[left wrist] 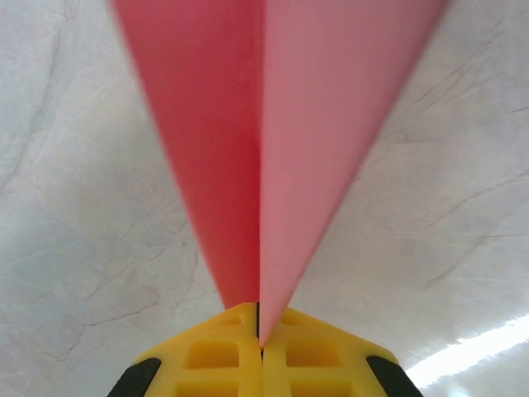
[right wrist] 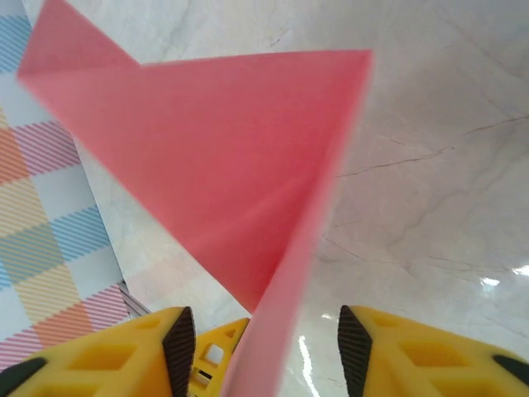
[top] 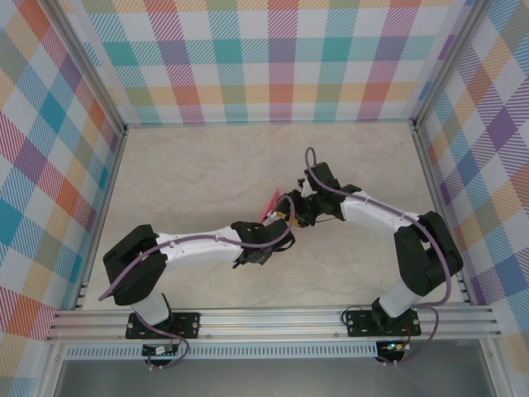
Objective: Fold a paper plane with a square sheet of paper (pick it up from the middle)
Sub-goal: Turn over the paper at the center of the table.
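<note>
Holds the paper plane (left wrist: 314, 124) in the left hand (left wrist: 260, 331), yellow tips pressed flat together on the narrow end, right where the centre crease runs in. Fans out ahead of that pinch as two pink panels, darker on one side of the crease and paler on the other, lifted clear of the bench (top: 198, 174) underneath. Pinches on the crease itself, probably so the fold stays closed and the two halves stay matched rather than springing apart. Stands the right hand (right wrist: 269, 343) open, its black-padded tips well apart, one on either side of a slanting edge of the paper, with neither pad visibly pressing on it. Looks set there either to close on that flap for another crease or to leave the paper to the left hand alone; cannot tell which. Seen from above, brings both hands tip to tip, with a small pink corner poking out just beyond them. Leaves thin paper supported at one end only, so likely to droop or twist if swung quickly.
</note>
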Tool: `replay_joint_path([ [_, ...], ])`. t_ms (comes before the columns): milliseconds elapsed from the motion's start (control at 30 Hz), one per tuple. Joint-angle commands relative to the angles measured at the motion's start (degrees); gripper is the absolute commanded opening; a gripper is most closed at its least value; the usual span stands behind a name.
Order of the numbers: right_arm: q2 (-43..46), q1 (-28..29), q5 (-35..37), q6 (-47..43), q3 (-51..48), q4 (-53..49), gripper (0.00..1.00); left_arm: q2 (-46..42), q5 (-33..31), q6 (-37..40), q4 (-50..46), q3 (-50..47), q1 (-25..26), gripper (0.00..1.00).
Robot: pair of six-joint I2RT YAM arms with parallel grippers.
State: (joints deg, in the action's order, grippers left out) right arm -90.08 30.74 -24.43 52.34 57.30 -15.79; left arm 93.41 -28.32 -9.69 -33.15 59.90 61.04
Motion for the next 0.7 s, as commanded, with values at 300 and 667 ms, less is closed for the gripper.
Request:
replay_joint_path([
  [300,20.92,-5.53,16.51,-7.29,-0.89,-16.3,0.95,-16.96,49.57,-24.41,29.05,-14.8,-20.62,0.04],
  [667,22.82,-6.48,13.1,-7.17,-6.24,-14.02,1.0,-9.37,61.11,-42.9,54.99,-22.69,-22.9,0.05],
])
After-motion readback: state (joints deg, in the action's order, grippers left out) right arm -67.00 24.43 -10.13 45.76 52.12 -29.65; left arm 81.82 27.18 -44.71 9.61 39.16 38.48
